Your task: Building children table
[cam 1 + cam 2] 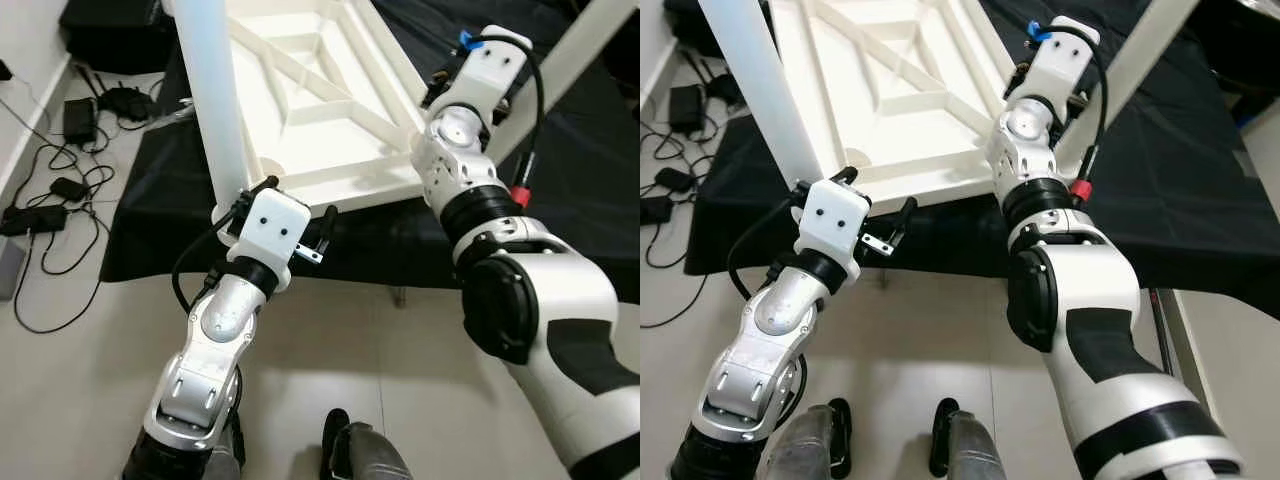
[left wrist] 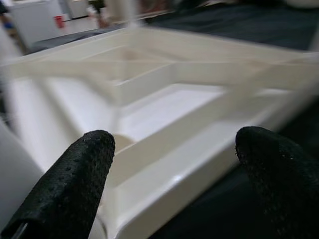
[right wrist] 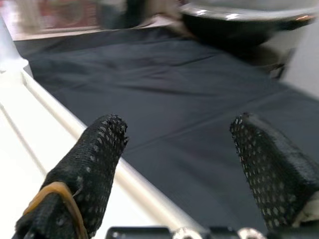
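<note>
A white children's table top (image 1: 320,100) lies upside down, ribs up, on a black cloth (image 1: 580,170). A white leg (image 1: 215,100) stands up from its near left corner. A second white leg (image 1: 570,60) rises at the right. My left gripper (image 1: 297,203) is open at the near edge beside the left leg's base, with the ribbed frame (image 2: 189,114) just ahead of its fingertips (image 2: 75,184). My right gripper (image 3: 174,154) is open, low over the table top's right rim (image 3: 60,124) and the cloth, holding nothing.
Cables and power adapters (image 1: 60,190) sprawl on the pale floor at the left. A black case (image 1: 110,30) sits at the back left. My feet (image 1: 350,450) stand close to the cloth's front edge. A dark round object (image 3: 239,20) lies beyond the cloth.
</note>
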Controlling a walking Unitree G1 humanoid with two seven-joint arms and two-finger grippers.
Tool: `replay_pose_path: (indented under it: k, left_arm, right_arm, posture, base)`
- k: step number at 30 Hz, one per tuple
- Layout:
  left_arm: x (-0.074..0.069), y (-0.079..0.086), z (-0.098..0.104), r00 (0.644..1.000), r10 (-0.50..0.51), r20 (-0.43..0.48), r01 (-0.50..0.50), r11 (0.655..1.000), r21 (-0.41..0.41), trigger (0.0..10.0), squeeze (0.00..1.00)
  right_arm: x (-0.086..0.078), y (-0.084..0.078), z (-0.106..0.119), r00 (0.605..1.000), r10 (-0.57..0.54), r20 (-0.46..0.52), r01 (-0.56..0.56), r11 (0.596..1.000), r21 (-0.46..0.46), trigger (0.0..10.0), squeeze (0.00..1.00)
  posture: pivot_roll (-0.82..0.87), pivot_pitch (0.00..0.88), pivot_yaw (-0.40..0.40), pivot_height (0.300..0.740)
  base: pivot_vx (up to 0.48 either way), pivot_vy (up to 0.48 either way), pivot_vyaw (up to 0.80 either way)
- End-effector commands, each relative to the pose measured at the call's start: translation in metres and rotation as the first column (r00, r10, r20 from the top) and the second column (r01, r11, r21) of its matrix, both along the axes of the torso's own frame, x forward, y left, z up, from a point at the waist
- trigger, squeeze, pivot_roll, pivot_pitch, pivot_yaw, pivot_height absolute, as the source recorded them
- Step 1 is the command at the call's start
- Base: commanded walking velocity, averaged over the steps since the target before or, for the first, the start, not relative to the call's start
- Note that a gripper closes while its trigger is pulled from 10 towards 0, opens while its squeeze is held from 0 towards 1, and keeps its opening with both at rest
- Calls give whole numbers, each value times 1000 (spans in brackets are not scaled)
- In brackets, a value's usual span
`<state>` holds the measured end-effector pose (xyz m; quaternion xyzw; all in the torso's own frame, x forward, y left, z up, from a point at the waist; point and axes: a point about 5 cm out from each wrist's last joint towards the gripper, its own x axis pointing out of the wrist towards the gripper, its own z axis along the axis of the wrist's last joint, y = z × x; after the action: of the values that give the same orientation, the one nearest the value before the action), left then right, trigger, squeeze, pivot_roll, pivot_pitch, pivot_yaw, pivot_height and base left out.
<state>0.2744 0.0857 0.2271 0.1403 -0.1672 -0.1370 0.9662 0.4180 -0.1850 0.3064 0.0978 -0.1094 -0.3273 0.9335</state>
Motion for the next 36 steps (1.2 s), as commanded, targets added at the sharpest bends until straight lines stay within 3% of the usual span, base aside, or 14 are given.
replay_pose_path:
  k: [1,11,13,14,15,17,19,20,21,22,23,25,29,36]
  left_arm:
    - [3,45,-2,972,235,5,-235,972,12,10000,0]
    - [6,54,-3,975,222,-3,-222,975,12,10000,0]
    - [7,53,-4,977,212,-3,-212,977,14,10000,0]
    - [9,49,-4,983,184,-4,-184,983,11,10000,0]
    - [9,49,-4,983,184,-4,-184,983,11,10000,0]
    - [10,40,-4,989,149,-5,-149,989,-2,10000,0]
    - [10,40,-4,989,149,-5,-149,989,-2,10000,0]
    - [9,36,-4,991,136,-4,-136,991,-7,10000,0]
    - [9,36,-4,991,136,-4,-136,991,-7,10000,0]
    - [8,32,-4,992,125,-6,-125,992,-16,10000,0]
    - [8,32,-4,992,125,-6,-125,992,-16,10000,0]
    - [3,22,-7,997,79,-27,-80,996,-46,10000,0]
    - [-1,15,-11,998,41,-41,-43,997,-64,10000,0]
    - [-18,-2,-32,994,-36,-104,28,997,-77,10000,0]
  right_arm:
    - [-17,-62,-13,961,-275,-17,276,958,75,10000,0]
    - [-29,-67,-34,954,-296,41,296,955,26,10000,0]
    - [-26,-53,-37,983,-172,66,172,985,-1,10000,0]
    - [-18,-7,-40,973,185,134,-183,983,-29,10000,0]
    - [-18,-7,-40,973,185,134,-183,983,-29,10000,0]
    - [-22,49,-39,793,572,209,-576,816,-47,10000,0]
    - [-22,49,-39,793,572,209,-576,816,-47,10000,0]
    - [-28,68,-36,691,680,245,-690,722,-56,10000,0]
    - [-28,68,-36,691,680,245,-690,722,-56,10000,0]
    - [-36,87,-31,571,774,275,-785,613,-94,10000,0]
    - [-36,87,-31,571,774,275,-785,613,-94,10000,0]
    - [-51,104,-20,440,848,295,-848,500,-176,10000,0]
    - [-57,104,-21,426,861,276,-852,485,-198,10000,0]
    - [-94,66,-94,592,806,-8,-790,578,-204,10000,0]
  posture:
    - [164,264,-139,740]
    - [139,257,-113,740]
    - [131,251,-103,740]
    - [126,245,-99,740]
    - [126,245,-99,740]
    - [127,238,-98,740]
    - [127,238,-98,740]
    - [128,237,-98,740]
    - [128,237,-98,740]
    - [131,235,-99,740]
    - [131,235,-99,740]
    - [129,226,-102,740]
    - [129,220,-102,740]
    - [105,179,-88,740]
  base:
    - [0,0,0]
    - [0,0,0]
    - [0,0,0]
    - [0,0,0]
    - [0,0,0]
    - [0,0,0]
    - [0,0,0]
    - [0,0,0]
    - [0,0,0]
    - [0,0,0]
    - [0,0,0]
    - [0,0,0]
    - [0,0,0]
    - [0,0,0]
